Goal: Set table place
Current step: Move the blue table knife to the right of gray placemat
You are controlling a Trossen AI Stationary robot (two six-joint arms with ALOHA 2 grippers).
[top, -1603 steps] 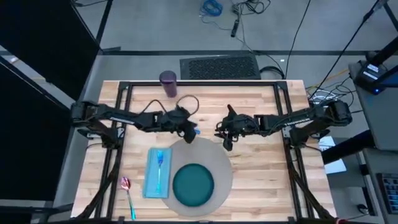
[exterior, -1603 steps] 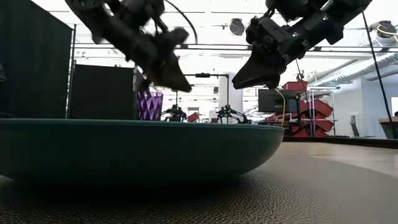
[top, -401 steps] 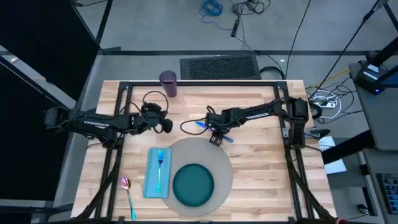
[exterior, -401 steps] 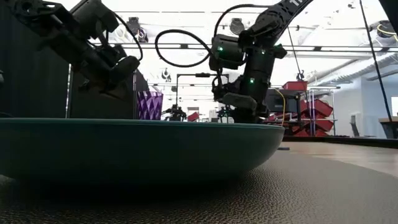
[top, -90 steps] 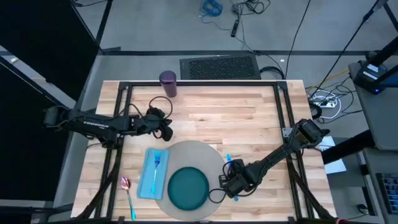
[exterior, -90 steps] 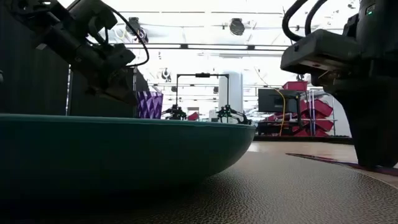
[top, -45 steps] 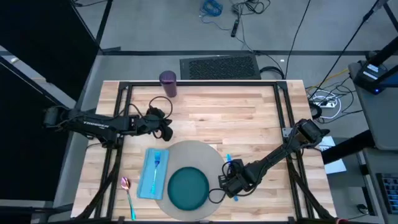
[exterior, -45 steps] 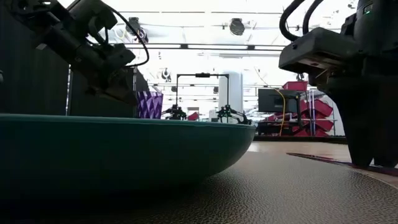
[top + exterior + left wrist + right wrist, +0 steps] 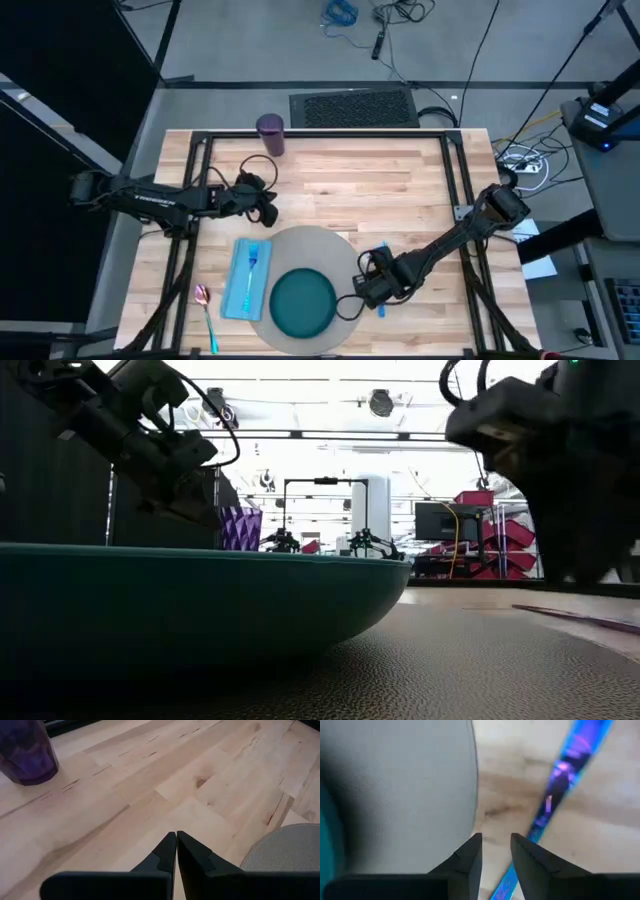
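Since a second ago the right gripper [image 9: 495, 851] has risen with jaws slightly parted off the knife [image 9: 559, 785], now flat on the table [image 9: 400, 200] beside the mat [image 9: 345, 250]; thin, stiff, slippery, best pinched mid-handle; left gripper [image 9: 176, 847] closed.

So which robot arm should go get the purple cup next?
Probably the left. The left gripper hangs shut over bare wood on the cup's side of the table, with the purple cup showing ahead of it. The right gripper is far off, down by the blue knife.
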